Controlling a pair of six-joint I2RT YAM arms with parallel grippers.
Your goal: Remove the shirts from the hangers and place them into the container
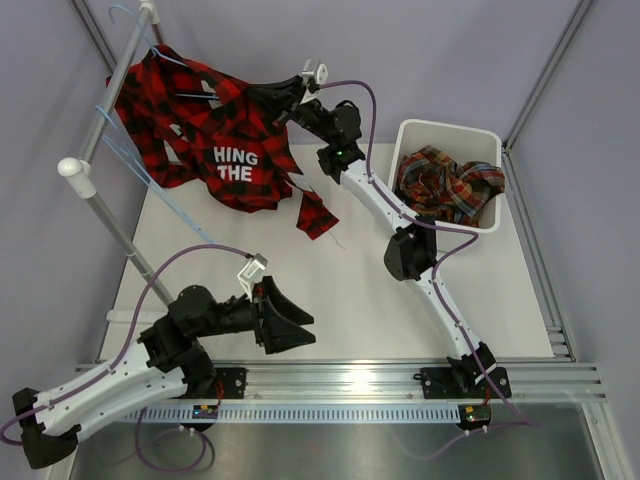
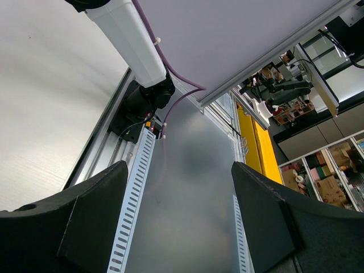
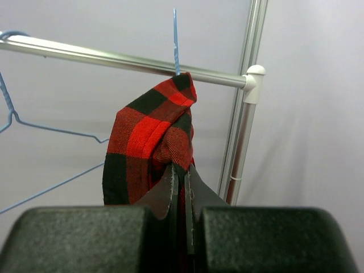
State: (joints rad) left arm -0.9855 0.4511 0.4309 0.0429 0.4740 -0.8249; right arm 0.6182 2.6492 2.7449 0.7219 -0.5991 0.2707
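Note:
The red-and-black check shirt [image 1: 215, 140] with white lettering hangs at the back left from a light-blue wire hanger [image 1: 178, 62] on the rack. My right gripper [image 1: 277, 100] is shut on a bunched fold at its right edge. In the right wrist view the jaws of this gripper [image 3: 185, 173] pinch the red cloth [image 3: 145, 136] just below the rod, and a hanger wire [image 3: 176, 40] rises behind it. The multicolour plaid shirt [image 1: 447, 185] lies crumpled in the white container [image 1: 450, 130] at the back right. My left gripper [image 1: 292, 326] is open and holds nothing, well above the table near the front rail.
The white-and-grey rack pole [image 1: 105, 115] runs diagonally along the left side. A bare blue hanger [image 1: 150, 178] dangles from it, also seen as a hanger [image 3: 51, 132] in the right wrist view. The aluminium rail [image 1: 350, 380] crosses the near edge. The left wrist view shows the rail [image 2: 133, 187] and the right arm's base [image 2: 149, 99].

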